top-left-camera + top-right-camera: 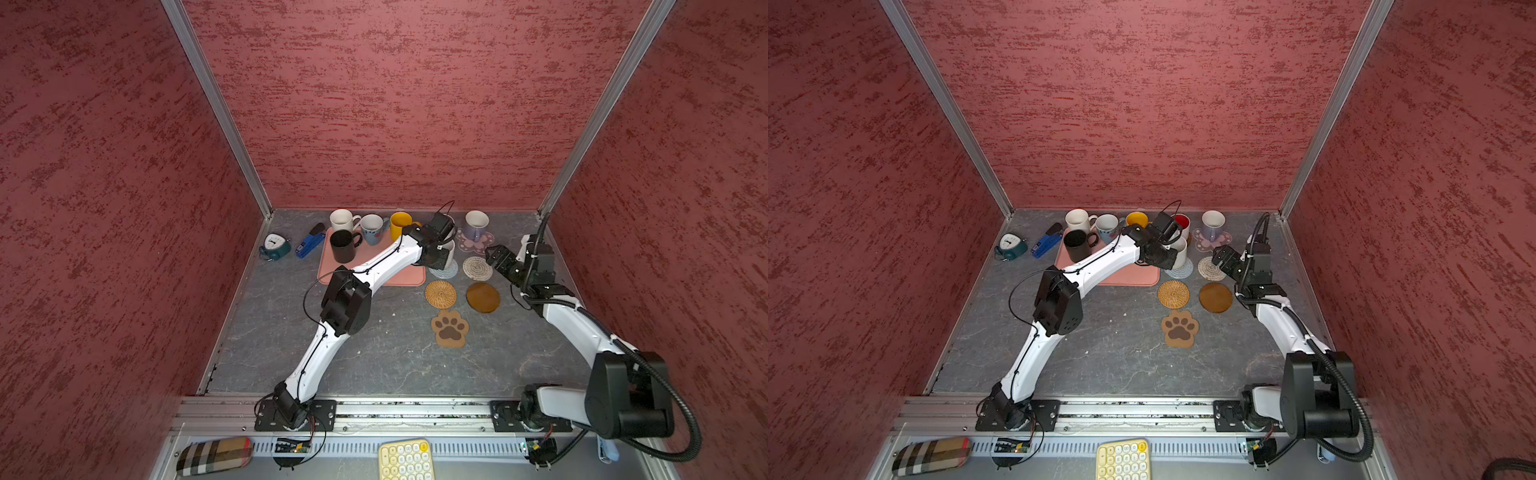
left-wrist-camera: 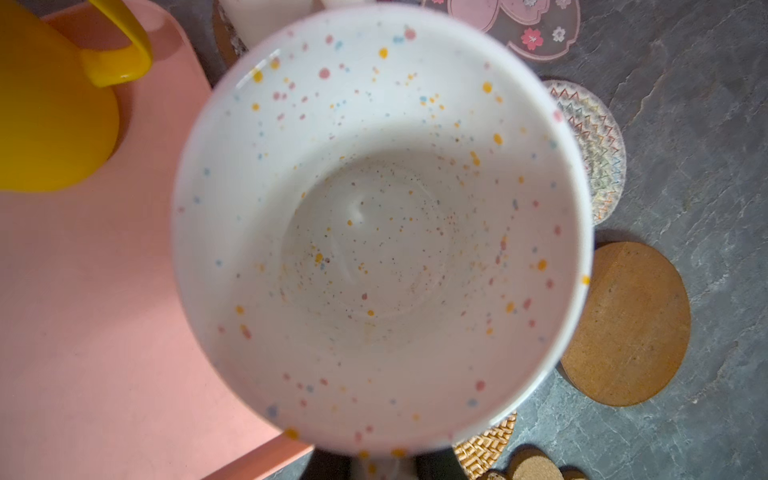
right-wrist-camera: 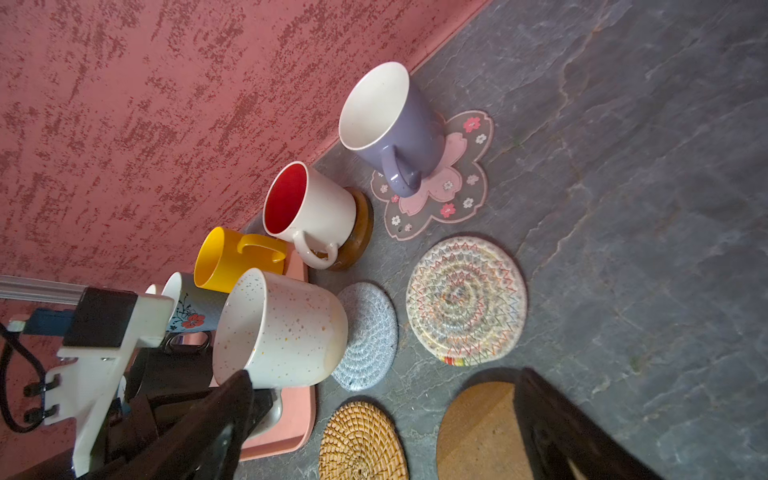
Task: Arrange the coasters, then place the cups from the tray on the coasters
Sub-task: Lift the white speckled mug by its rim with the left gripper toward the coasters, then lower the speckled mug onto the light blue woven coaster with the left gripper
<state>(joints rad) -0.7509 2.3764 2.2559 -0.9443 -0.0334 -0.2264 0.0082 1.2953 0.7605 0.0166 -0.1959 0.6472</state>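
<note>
Left gripper (image 1: 441, 257): fingers closed narrow on speckled white ceramic mug (image 3: 286, 328), over grey crochet round coaster (image 3: 370, 334) beside salmon-pink rectangular tray's (image 1: 407, 276) right edge; contact unclear. Right gripper (image 1: 494, 254) wide open, empty, by beige woven round coaster (image 1: 477, 268). Mug's base shows only in right wrist view.

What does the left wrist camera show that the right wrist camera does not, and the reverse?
Only the left wrist view: the inside bottom of the speckled mug and an edge of the paw-print coaster. Only the right wrist view: the lavender mug, the light blue mug and the grey crochet coaster. Both: the speckled mug, the yellow mug, the tray, the beige woven coaster and the rattan coaster.
</note>
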